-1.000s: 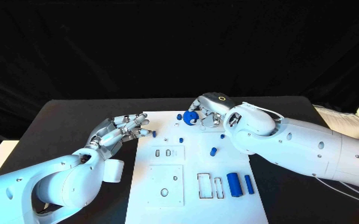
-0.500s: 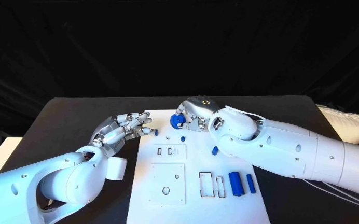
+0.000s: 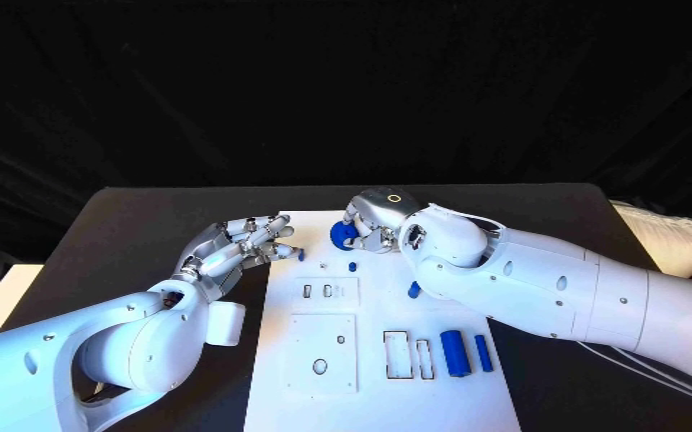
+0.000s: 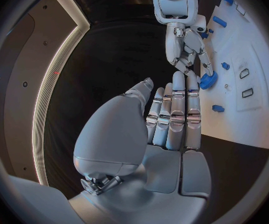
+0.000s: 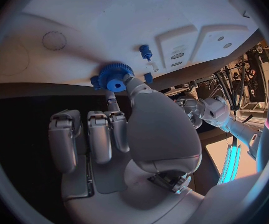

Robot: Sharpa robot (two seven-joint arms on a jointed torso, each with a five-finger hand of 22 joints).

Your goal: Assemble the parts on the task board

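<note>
The white task board (image 3: 378, 392) lies in the middle of the black table. My right hand (image 3: 375, 220) hovers over the board's far left part and pinches a blue gear (image 3: 343, 235) between thumb and a finger; the right wrist view shows the gear (image 5: 116, 77) just above the board. My left hand (image 3: 242, 248) is at the board's left edge, fingers stretched out and holding nothing, its tips beside a small blue peg (image 3: 300, 254). The left wrist view shows the right hand (image 4: 188, 45) with the gear (image 4: 208, 79) ahead of my straight fingers (image 4: 174, 115).
More blue parts lie on the board: a peg (image 3: 352, 267), a small piece (image 3: 414, 290), a cylinder (image 3: 451, 353) and a thin bar (image 3: 482, 353) at the near right. Rectangular slots (image 3: 404, 354) and a square inset plate (image 3: 320, 352) sit nearby.
My right hand has carried the gear leftward and a little lower over the board's far left part. The left hand has stayed almost in place.
</note>
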